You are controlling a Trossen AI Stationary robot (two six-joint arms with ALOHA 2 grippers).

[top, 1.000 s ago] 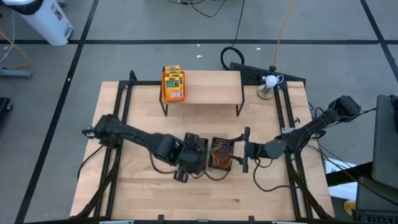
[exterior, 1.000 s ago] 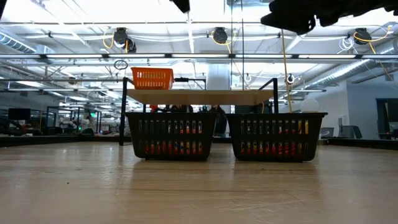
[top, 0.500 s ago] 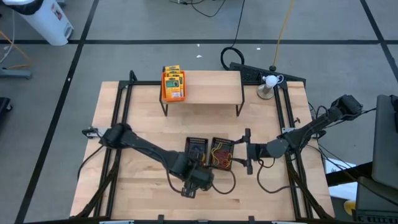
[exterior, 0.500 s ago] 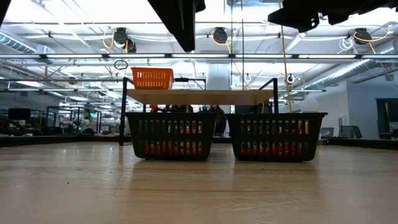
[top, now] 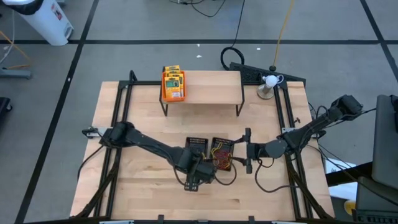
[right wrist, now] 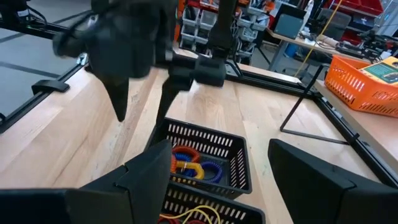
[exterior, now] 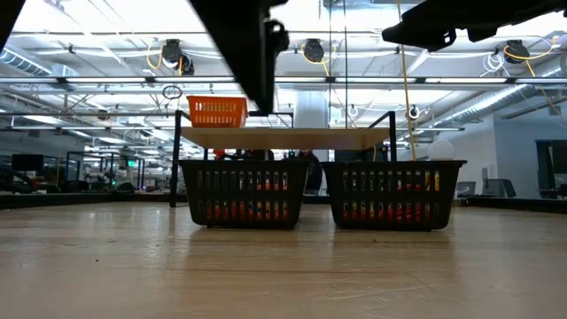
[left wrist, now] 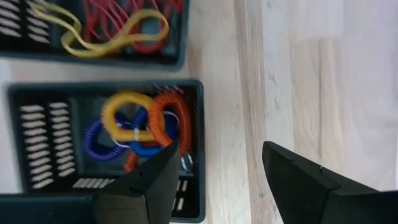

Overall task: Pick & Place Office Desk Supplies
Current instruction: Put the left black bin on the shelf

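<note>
Swinging back toward the bins, the left pincer [top: 192,184] now hovers, fingers apart and empty, beside the black bin [top: 196,149] of coiled loops [left wrist: 134,127]. Right pincer [top: 246,149] waits spread by the other black bin [top: 222,154]; the orange bin [top: 173,84] sits on the shelf [top: 208,87].

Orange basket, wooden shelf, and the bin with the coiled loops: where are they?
Orange basket [exterior: 217,112], low view, front mesh wall.
Wooden shelf [top: 211,86], high view, bare top.
Bin with coiled loops [left wrist: 191,149], left wrist view, side wall.

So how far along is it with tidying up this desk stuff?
Sorted so far: coiled loops in one black bin, rubber bands in the other, packs in the orange bin. Both claws, left and right, are open and empty. No loose supplies remain on the table.
</note>
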